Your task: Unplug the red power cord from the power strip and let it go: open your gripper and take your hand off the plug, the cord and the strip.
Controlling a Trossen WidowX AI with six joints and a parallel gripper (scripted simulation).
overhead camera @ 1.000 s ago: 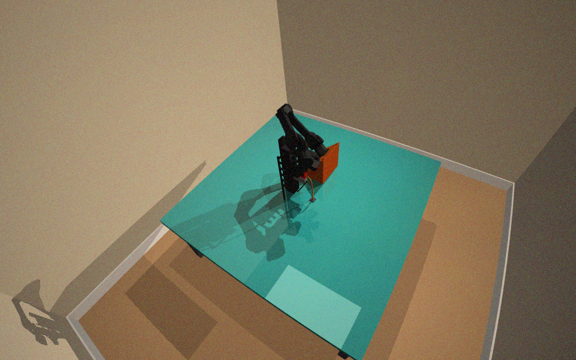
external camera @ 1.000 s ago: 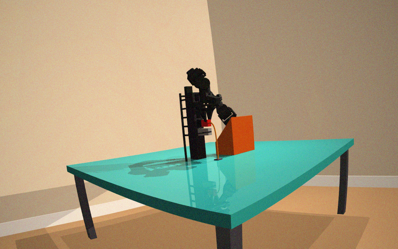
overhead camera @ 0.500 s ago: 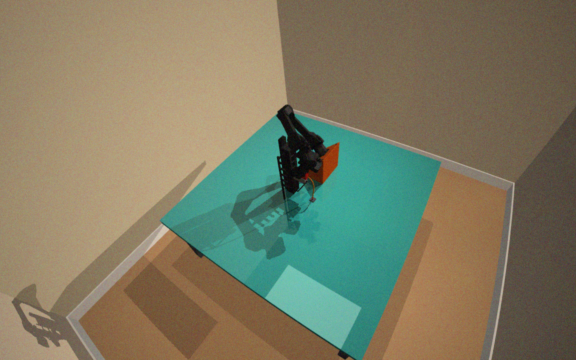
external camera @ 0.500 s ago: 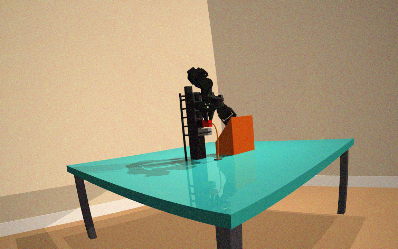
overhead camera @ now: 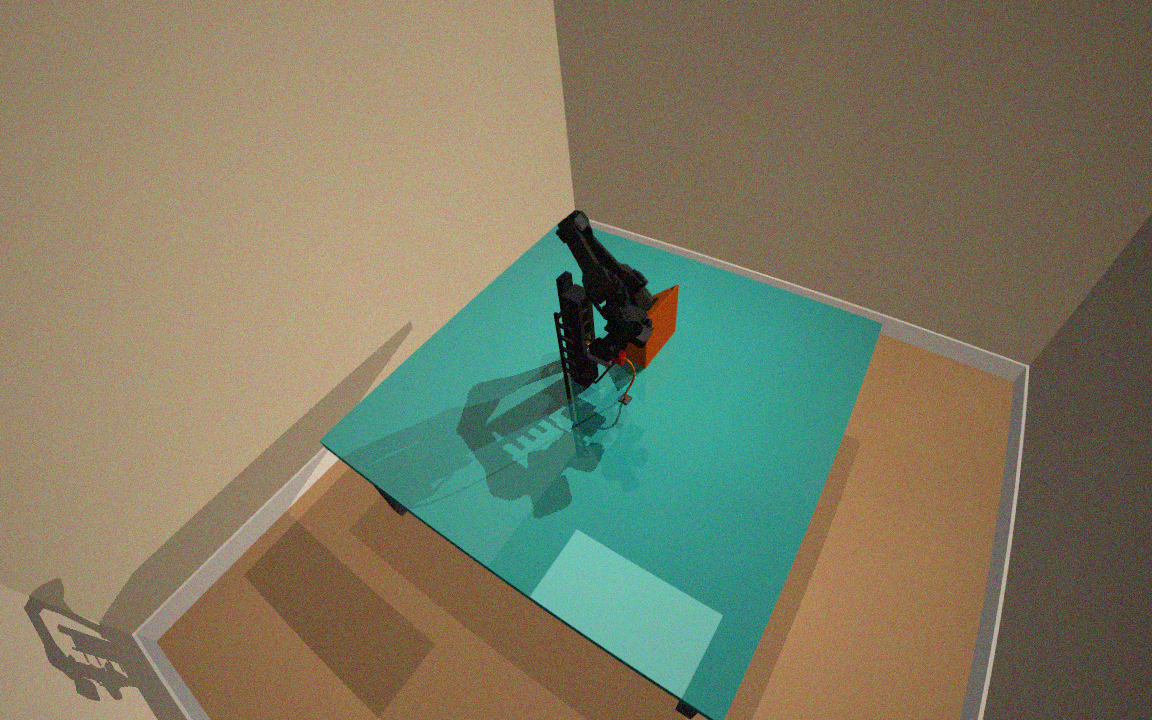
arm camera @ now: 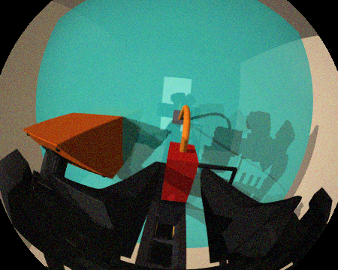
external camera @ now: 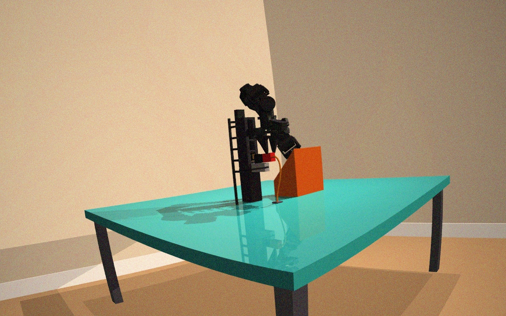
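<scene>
The red plug (overhead camera: 622,357) (external camera: 269,157) (arm camera: 179,176) has an orange cord (overhead camera: 633,380) (external camera: 280,176) (arm camera: 185,131) that curves down to the table. The upright black power strip (overhead camera: 576,335) (external camera: 251,188) stands behind the plug's black end. Thin gold prongs (arm camera: 173,230) show between the plug and the strip in the wrist view, so the plug sits off the strip's face. My gripper (external camera: 270,152) (arm camera: 181,170) is partly open around the red plug. A gap shows at its right finger; the left finger lies close against the plug or touches it.
An orange wedge-shaped block (overhead camera: 662,326) (external camera: 309,170) (arm camera: 94,144) stands beside the arm. A grey ledge (external camera: 260,167) lies just below the plug. A thin black bracket (arm camera: 234,174) juts out near my right finger. A small dark base (overhead camera: 625,399) (external camera: 277,202) holds the cord's lower end.
</scene>
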